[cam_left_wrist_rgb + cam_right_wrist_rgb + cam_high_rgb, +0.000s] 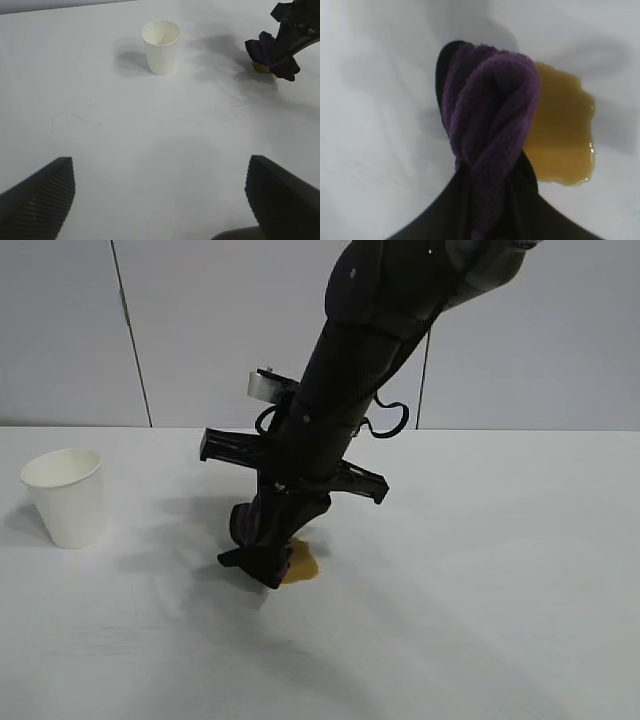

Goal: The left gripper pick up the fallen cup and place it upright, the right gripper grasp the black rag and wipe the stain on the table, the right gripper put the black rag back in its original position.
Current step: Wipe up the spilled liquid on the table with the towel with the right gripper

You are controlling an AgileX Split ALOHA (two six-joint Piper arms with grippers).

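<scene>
One soft black rag (487, 125), bunched and clenched in the right gripper (262, 562) fingers, touches the stain (565, 140); pliable, best pinched mid-wad. Left gripper (160, 200) fingers released, cup (160, 46) upright beyond them.

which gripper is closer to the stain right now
Right. The right gripper holds the black rag down at the edge of the stain. The left gripper hangs open farther off, across the table.

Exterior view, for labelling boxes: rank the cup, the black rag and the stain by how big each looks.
1. cup, clearly largest.
2. black rag, held by the right gripper.
3. stain, smallest, though the rag hides part of it, so this is unsure.
</scene>
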